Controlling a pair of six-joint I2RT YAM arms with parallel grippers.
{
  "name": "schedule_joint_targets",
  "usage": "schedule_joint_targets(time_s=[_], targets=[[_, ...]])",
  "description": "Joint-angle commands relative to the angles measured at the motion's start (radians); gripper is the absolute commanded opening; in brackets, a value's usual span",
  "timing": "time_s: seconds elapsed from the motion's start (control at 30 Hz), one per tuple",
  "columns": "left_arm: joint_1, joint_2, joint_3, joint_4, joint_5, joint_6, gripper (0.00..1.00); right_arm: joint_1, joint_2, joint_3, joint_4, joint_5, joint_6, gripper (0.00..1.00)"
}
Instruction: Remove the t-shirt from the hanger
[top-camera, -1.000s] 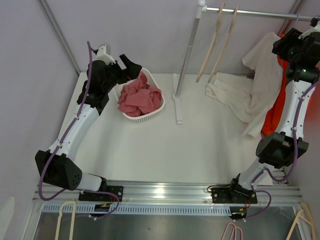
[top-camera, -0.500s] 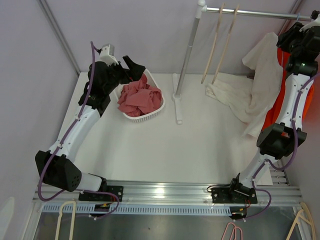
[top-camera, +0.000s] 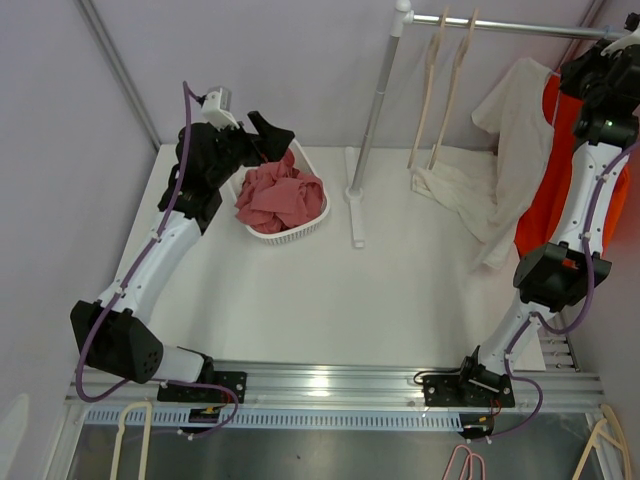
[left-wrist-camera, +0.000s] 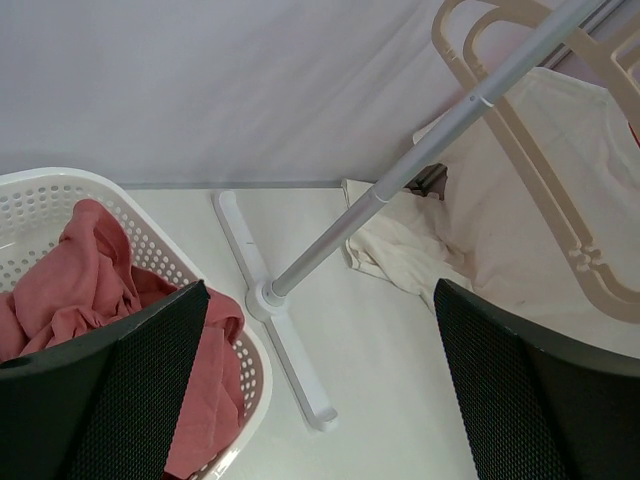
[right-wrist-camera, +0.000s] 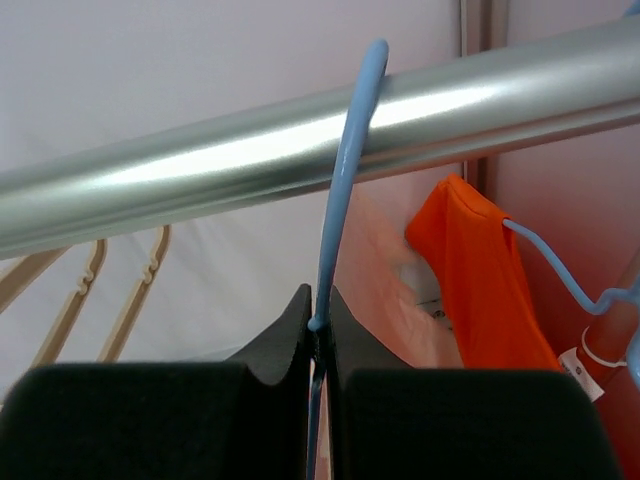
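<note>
A cream t-shirt (top-camera: 515, 130) hangs at the right end of the metal rail (top-camera: 520, 27), its lower part trailing down to the table. In the right wrist view a thin blue hanger (right-wrist-camera: 345, 170) hooks over the rail (right-wrist-camera: 200, 170). My right gripper (right-wrist-camera: 318, 322) is shut on that hook just below the bar, and sits high at the rail (top-camera: 612, 62) in the top view. An orange t-shirt (right-wrist-camera: 480, 270) hangs beside it on another blue hanger. My left gripper (top-camera: 268, 130) is open and empty (left-wrist-camera: 320, 290), hovering by the basket.
A white basket (top-camera: 310, 225) holds a red cloth (top-camera: 280, 190) at the back left. The rack's pole (top-camera: 375, 100) and its foot (top-camera: 355, 215) stand mid-table. Two bare beige hangers (top-camera: 440, 80) hang on the rail. Spare hangers (top-camera: 135, 440) lie below the front edge.
My right gripper has shut on the blue hanger's hook and risen to the rail. The cream t-shirt has lifted, showing more of the orange one. The left arm barely moved.
</note>
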Motion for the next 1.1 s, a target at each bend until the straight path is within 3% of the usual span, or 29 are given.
schedule_joint_targets(time_s=[0.0, 0.4, 0.63, 0.83, 1.07], targets=[[-0.009, -0.008, -0.014, 0.055, 0.033, 0.016, 0.99, 0.000, 0.013, 0.130, -0.003, -0.050, 0.049, 0.00], [-0.086, -0.072, -0.025, 0.076, -0.010, 0.095, 0.96, 0.013, -0.168, 0.064, -0.011, -0.144, 0.064, 0.00], [-0.194, -0.157, -0.049, 0.088, -0.085, 0.187, 0.98, 0.047, -0.427, -0.267, 0.029, -0.080, 0.069, 0.00], [-0.270, -0.237, -0.095, 0.092, -0.059, 0.236, 0.99, 0.085, -0.556, -0.347, -0.107, 0.100, 0.128, 0.00], [-0.433, -0.376, -0.223, 0.148, -0.048, 0.295, 0.99, 0.225, -0.660, -0.353, -0.286, 0.492, 0.217, 0.00]])
